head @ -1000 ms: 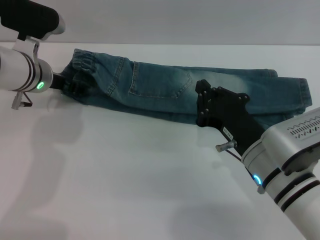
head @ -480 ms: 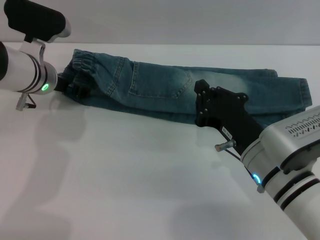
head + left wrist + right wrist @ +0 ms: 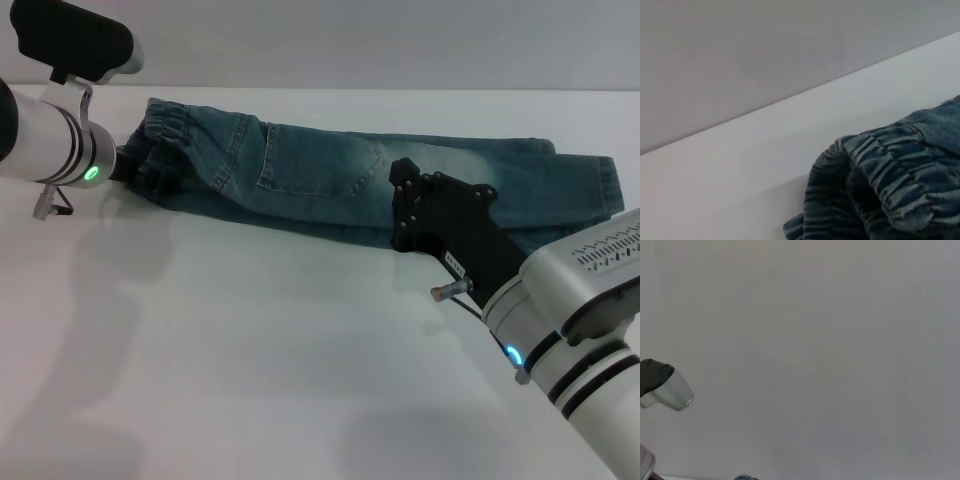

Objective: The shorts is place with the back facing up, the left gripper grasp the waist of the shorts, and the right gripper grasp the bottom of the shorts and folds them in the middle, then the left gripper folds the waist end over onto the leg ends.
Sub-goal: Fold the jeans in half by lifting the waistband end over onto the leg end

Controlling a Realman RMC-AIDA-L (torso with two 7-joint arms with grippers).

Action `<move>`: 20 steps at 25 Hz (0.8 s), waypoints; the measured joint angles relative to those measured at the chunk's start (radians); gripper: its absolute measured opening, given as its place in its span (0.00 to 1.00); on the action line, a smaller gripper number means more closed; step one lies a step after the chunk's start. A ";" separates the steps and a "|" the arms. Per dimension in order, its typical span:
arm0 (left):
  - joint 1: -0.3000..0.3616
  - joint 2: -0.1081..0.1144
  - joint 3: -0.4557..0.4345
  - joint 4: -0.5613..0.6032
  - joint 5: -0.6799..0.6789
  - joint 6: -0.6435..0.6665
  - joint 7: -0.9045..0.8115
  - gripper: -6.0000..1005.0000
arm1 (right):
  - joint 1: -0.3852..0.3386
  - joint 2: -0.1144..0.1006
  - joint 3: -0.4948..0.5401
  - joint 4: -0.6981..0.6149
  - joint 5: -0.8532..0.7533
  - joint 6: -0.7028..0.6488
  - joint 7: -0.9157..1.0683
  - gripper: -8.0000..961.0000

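Now left gripper (image 3: 140, 170) at waist (image 3: 165, 135), shorts (image 3: 340, 180) folded lengthwise

A plain white surface (image 3: 250, 340) carried everything, meeting a pale grey wall at its far edge. The shorts (image 3: 330, 175) lay directly on it toward the back, folded lengthwise with a back pocket up, the ruffled waist (image 3: 160, 135) at the left, legs stretching right

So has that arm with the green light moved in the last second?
Yes. The left gripper and its wrist slid slightly away from the left edge of the head view, toward the back pocket, still at the waist of the shorts.
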 joint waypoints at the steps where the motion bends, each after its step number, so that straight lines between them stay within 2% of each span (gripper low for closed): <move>1: 0.000 0.000 0.000 0.000 0.000 0.000 0.000 0.65 | 0.000 0.000 0.000 0.000 0.000 0.000 0.000 0.01; 11: 0.000 0.000 0.000 0.009 0.000 0.005 0.001 0.63 | -0.001 0.000 0.000 0.007 -0.001 0.000 0.000 0.01; 19: 0.010 -0.003 0.003 0.013 0.004 0.064 -0.001 0.62 | -0.009 -0.006 0.000 0.026 -0.003 0.000 0.000 0.01; 20: 0.010 -0.003 0.004 0.014 0.005 0.067 -0.001 0.58 | -0.009 -0.006 -0.001 0.027 -0.003 0.000 0.000 0.01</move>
